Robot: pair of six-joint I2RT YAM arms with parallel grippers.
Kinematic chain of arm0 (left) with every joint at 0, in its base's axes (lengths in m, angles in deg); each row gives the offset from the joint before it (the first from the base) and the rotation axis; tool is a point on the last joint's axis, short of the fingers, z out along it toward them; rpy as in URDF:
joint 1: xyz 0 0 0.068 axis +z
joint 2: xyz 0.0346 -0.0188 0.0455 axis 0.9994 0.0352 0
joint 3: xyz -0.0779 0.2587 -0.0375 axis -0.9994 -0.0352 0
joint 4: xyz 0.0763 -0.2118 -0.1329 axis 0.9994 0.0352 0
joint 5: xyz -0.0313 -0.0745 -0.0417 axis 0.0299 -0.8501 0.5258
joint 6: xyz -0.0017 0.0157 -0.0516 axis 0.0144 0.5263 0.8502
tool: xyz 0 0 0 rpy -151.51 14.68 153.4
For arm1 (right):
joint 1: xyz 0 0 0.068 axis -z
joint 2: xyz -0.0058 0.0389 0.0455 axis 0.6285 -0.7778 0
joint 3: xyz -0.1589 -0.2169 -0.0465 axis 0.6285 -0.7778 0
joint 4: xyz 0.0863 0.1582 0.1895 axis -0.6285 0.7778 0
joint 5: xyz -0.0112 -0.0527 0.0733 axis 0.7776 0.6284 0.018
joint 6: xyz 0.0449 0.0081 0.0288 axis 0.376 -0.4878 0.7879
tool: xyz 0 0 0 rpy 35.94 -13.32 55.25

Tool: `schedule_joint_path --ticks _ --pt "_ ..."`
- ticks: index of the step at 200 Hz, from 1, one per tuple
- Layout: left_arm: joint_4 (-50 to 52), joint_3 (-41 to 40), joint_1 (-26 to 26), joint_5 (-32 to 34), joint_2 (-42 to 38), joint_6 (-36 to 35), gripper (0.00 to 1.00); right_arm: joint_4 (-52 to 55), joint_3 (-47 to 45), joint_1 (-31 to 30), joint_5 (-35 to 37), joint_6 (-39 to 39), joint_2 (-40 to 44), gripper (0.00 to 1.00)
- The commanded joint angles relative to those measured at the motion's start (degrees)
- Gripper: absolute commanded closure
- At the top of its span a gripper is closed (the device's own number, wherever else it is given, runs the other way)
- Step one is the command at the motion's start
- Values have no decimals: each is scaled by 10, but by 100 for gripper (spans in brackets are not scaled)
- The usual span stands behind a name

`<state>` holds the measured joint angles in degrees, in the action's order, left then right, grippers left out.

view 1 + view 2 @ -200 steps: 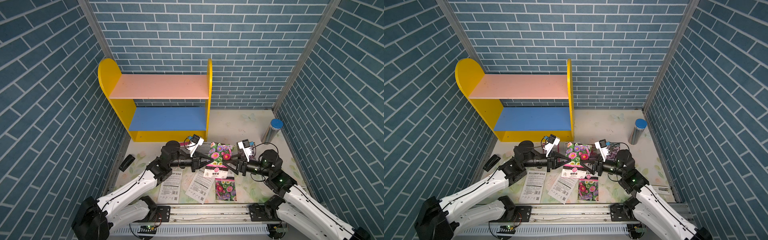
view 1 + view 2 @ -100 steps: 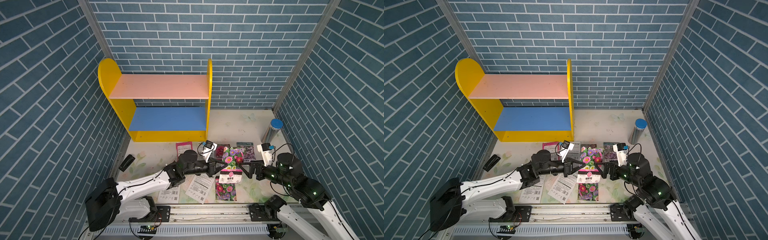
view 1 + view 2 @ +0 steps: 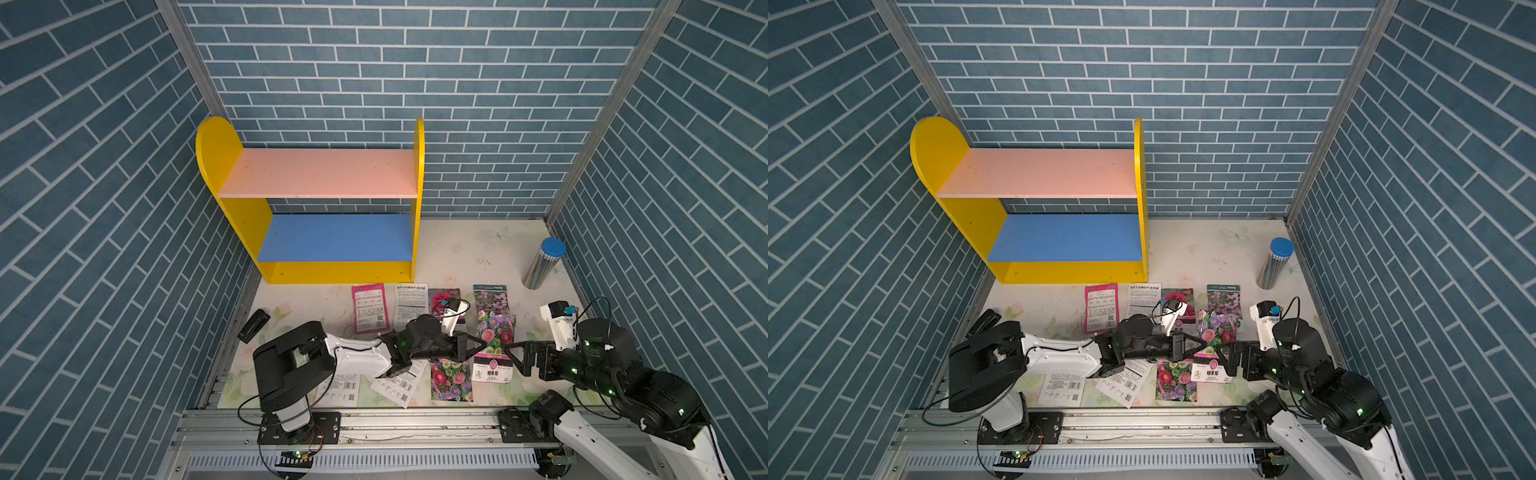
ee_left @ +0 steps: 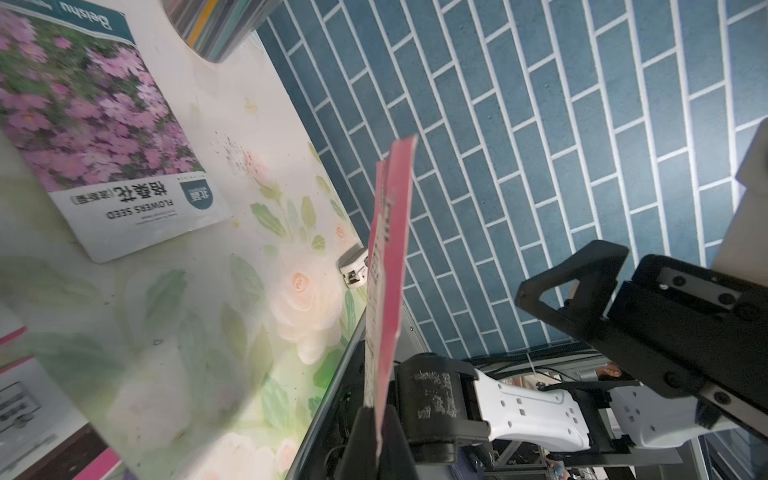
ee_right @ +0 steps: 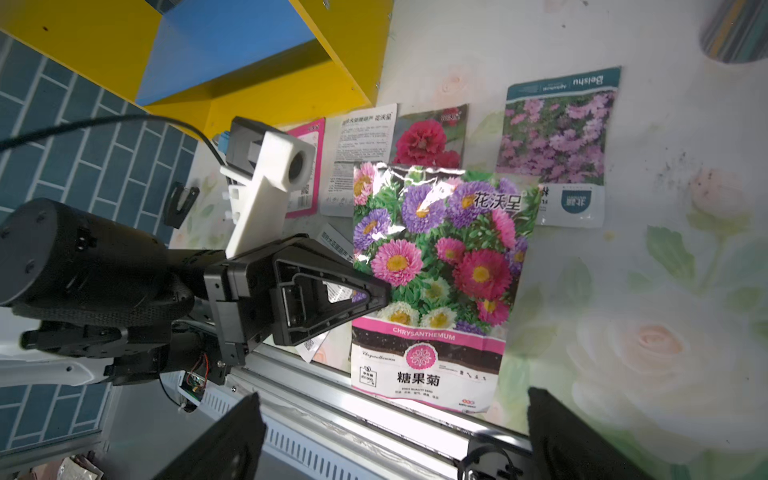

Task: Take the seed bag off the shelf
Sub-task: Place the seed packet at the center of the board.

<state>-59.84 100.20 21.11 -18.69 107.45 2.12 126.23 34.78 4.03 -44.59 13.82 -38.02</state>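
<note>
Pink seed bag (image 3: 496,332) hangs from the clamped left pincer (image 3: 481,344) alone; the right pincer (image 3: 512,360) has opened, empty. Shelf (image 3: 332,174) bare: nearly done.

The shelf (image 3: 245,224) stands at the rear left of the table (image 3: 478,253), against the back wall (image 3: 415,62). A row of packets (image 3: 410,303) lies just before it; the canister (image 3: 542,264) stands right of both, near the side wall (image 3: 665,208).
</note>
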Motion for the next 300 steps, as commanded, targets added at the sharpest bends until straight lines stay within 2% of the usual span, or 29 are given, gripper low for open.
schedule_joint_path --ticks 1,35,51,100,137,176,187,246,265,300 --pt "-36 33 -12 6 40 54 100 39 12 0 19 -7 10 0" --pt "28 80 -34 22 85 75 100 39 9 0 19 -11 7 0" --pt "62 98 -43 30 102 107 100 43 10 1 19 -14 5 0" --pt "115 123 -54 50 147 163 100 50 9 1 35 -16 6 0" --pt "195 153 -55 81 159 168 100 52 6 1 40 -17 11 0" --pt "281 200 -57 113 166 133 100 53 10 1 42 -20 12 0" --pt "302 213 -57 122 174 123 92 54 8 1 45 -19 12 0" --pt "358 236 -57 138 187 107 74 56 26 0 59 -15 19 0" --pt "387 245 -54 149 178 89 61 49 25 0 56 -15 21 0" --pt "432 241 -36 155 146 45 58 -15 21 1 12 -39 33 0"
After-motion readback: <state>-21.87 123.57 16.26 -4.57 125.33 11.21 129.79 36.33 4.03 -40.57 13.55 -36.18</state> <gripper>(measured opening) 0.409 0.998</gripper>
